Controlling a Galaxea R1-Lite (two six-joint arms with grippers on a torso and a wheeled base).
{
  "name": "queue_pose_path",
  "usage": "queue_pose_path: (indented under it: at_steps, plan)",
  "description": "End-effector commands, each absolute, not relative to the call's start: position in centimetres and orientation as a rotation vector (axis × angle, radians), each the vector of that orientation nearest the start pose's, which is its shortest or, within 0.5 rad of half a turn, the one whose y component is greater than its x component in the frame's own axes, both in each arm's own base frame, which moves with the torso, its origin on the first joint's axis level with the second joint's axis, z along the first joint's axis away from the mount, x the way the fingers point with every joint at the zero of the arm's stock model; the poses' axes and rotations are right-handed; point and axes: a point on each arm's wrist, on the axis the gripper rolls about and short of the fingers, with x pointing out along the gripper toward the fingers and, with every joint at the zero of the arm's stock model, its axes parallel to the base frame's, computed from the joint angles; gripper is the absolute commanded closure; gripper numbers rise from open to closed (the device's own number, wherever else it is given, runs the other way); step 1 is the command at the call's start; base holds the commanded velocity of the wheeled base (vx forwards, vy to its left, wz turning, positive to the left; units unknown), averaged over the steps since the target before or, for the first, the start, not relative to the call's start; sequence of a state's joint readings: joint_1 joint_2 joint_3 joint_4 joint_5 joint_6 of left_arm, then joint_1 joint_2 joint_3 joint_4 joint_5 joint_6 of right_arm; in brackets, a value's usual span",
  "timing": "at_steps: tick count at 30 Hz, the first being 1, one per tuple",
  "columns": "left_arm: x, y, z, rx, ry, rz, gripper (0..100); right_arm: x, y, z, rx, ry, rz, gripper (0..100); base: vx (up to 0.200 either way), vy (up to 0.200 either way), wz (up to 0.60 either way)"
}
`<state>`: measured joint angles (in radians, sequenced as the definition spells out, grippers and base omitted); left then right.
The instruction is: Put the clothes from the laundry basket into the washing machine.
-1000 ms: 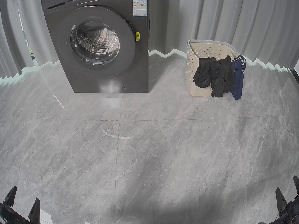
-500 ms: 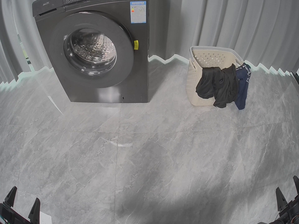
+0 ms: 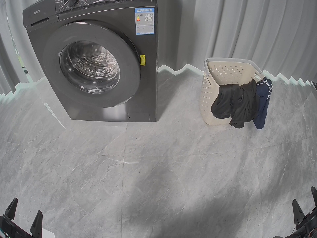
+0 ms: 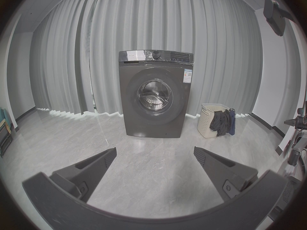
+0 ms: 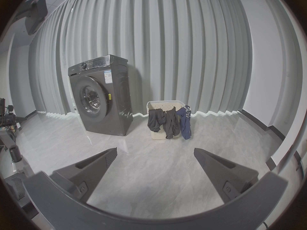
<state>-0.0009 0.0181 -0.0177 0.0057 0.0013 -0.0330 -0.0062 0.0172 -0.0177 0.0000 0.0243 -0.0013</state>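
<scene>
Dark grey washing machine [image 3: 95, 57] on the tile floor [image 3: 165, 182], curtains [image 3: 247, 23] behind. Cream laundry basket [image 3: 208, 93] to its right, apart from it. Black clothes [image 3: 236, 104] & navy garment [image 3: 263, 106] hang over the front rim. Left tool [image 4: 154, 150] & right tool [image 5: 155, 150] both wide open, empty, well short of the basket

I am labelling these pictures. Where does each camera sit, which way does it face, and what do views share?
Head view: on the robot's head, facing forward and down at floor, washing machine and laundry basket; left gripper and right gripper at the bottom corners.
Left wrist view: on the left wrist, low, facing the washing machine's front; open left gripper in the foreground.
Right wrist view: on the right wrist, low, facing the laundry basket; open right gripper in the foreground.
Shared by all: washing machine, laundry basket, clothes over its rim.
</scene>
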Motion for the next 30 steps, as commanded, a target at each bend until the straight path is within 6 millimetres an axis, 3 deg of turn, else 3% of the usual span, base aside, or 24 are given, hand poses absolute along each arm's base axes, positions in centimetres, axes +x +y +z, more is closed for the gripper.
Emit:
queue_pose_path:
  at_steps: [1,15,24,30]
  plan:
    - [-2.29,0.0,7.57,-0.034,0.005,0.002,0,-2.28,0.07,7.55,-0.002,0.0,0.02,0,0.2,0.0,0.0]
    - [-2.29,0.0,7.57,-0.032,0.005,0.002,0,-2.28,0.07,7.55,-0.002,0.0,0.02,0,0.2,0.0,0.0]
    - [-2.29,0.0,7.57,-0.032,0.005,0.002,0,-2.28,0.07,7.55,-0.002,0.0,0.02,0,0.0,0.0,0.0]
    - [-2.29,0.0,7.57,-0.034,0.005,0.002,0,-2.28,0.07,7.55,-0.002,0.0,0.02,0,0.0,-0.2,0.0]
